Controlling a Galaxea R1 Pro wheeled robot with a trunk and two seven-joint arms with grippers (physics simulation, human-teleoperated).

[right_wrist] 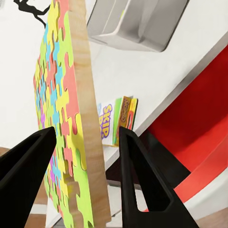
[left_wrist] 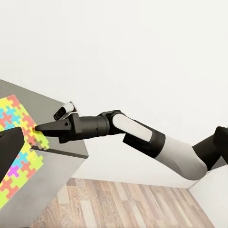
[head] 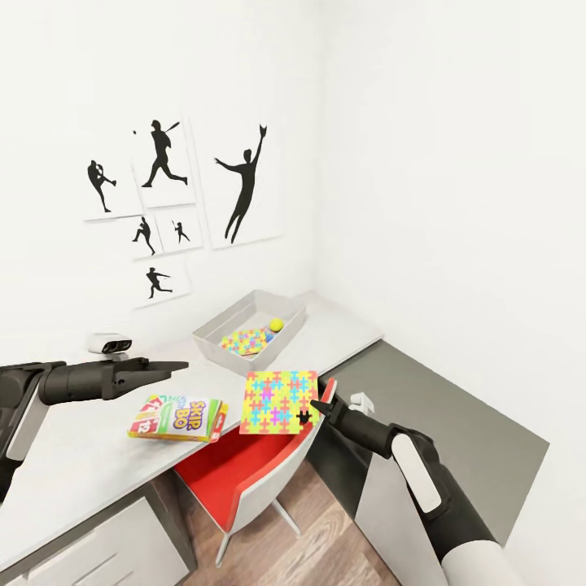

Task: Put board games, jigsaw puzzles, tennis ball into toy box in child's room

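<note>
Puzzle (head: 279, 401), a thin jigsaw-patterned square, is held upright off the desk (head: 73, 456), just above the desk's front edge and the red seat of the chair (head: 236, 472). The right gripper (head: 308, 413) pinches it at its lower right corner. In the right wrist view the puzzle (right_wrist: 71, 118) stands edge-on between the two dark fingers (right_wrist: 137, 175), wooden edge showing, jaws clamped on it.

Toy box (head: 248, 313), a pale grey bin, sits farther back on the desk toward the corner of the room. Inside lie a second puzzle (head: 242, 342) flat on the bottom, the tennis ball (head: 277, 325) near the far end, and a small blue item beside the ball, too small to identify.

Skip-Bo carton (head: 179, 417) lies flat on the desk near the front edge, just left of the held puzzle and apart from it.

Left gripper (head: 175, 368) hovers above the desk behind the carton, pointing right, touching nothing; its jaws are wide open, holding nothing. A small white camera (head: 108, 344) sits on the left arm's wrist.

Baseball-player prints (head: 163, 163) hang on the wall above. A lower dark grey shelf section (head: 456, 423) joins the desk at right. Floor is wood plank (head: 325, 529).
</note>
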